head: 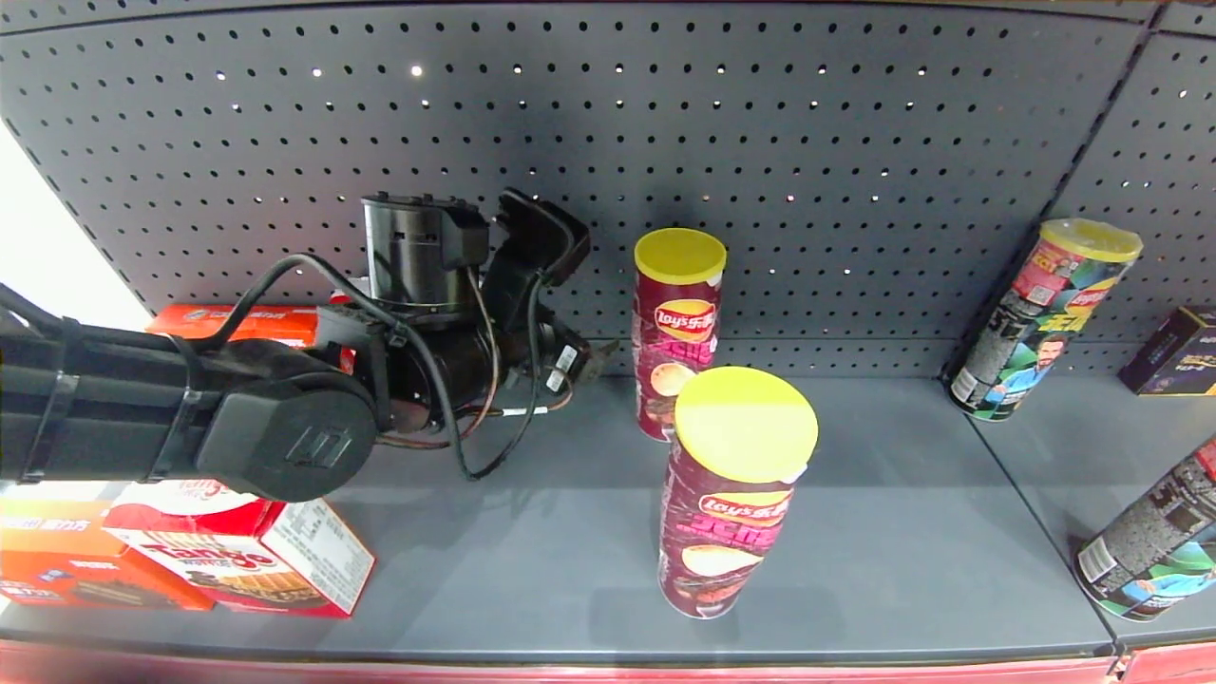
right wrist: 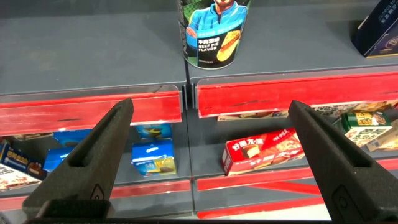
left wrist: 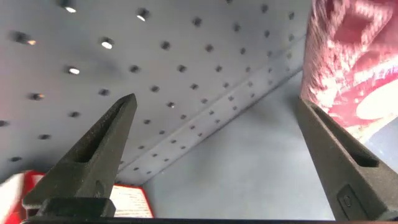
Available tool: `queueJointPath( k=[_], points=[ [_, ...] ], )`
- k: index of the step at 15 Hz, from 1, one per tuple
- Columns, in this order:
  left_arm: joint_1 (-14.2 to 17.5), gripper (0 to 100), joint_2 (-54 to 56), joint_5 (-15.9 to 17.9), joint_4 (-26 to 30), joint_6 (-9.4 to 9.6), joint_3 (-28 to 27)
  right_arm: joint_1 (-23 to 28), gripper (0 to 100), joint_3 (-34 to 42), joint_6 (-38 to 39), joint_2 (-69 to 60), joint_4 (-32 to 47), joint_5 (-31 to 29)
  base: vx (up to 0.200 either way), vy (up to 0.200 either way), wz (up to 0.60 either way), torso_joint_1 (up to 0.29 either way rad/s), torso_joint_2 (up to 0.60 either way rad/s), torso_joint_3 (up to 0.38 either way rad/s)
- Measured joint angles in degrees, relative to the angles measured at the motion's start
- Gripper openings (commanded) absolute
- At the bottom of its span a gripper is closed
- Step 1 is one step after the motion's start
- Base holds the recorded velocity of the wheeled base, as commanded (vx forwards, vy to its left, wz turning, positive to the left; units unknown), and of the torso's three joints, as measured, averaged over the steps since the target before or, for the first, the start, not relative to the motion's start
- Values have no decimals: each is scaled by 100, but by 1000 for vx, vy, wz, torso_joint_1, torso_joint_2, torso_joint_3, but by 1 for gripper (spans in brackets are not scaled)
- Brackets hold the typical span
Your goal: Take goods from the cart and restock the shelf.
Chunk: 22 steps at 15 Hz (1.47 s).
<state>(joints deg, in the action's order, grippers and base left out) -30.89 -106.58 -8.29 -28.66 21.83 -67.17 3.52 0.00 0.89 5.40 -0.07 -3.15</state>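
Two maroon chip cans with yellow lids stand upright on the grey shelf (head: 902, 532): one at the back (head: 676, 332), one nearer the front edge (head: 731, 503). My left gripper (head: 591, 357) is deep in the shelf, just left of the back can and close to the pegboard. In the left wrist view it (left wrist: 217, 102) stands open with nothing between its fingers, and the back can (left wrist: 360, 62) lies just outside one finger (left wrist: 339, 155). My right gripper (right wrist: 211, 106) is open and empty in front of the shelf's red rail (right wrist: 292, 93), below a green-and-black can (right wrist: 214, 31).
Red and orange snack boxes (head: 247, 556) lie at the shelf's left front, another red box (head: 237, 323) behind my arm. Green-and-black cans stand at the right (head: 1040, 318) (head: 1154, 541), with a dark box (head: 1178, 351). Lower shelves hold blue boxes (right wrist: 152, 155) and a red box (right wrist: 264, 149).
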Motion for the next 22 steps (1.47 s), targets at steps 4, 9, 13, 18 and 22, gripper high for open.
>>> queueJointPath(
  k=[4,9,13,18,22],
  points=[
    [-223,100,124,35,-590,-9,155,-193,100,-5,-135,-135,18,158,0,0,0,0,0,0],
    [-96,100,199,50,-744,-20,301,-357,100,-173,-23,-384,18,260,0,0,0,0,0,0],
    [129,100,333,49,-788,-22,328,-534,100,-2069,477,940,56,702,0,0,0,0,0,0],
    [293,100,366,50,-919,-22,400,-2132,100,-3858,193,3329,80,1513,0,0,0,0,0,0],
    [315,100,366,50,-924,-30,405,-3761,100,-4418,116,4680,-48,1207,0,0,0,0,0,0]
  ],
)
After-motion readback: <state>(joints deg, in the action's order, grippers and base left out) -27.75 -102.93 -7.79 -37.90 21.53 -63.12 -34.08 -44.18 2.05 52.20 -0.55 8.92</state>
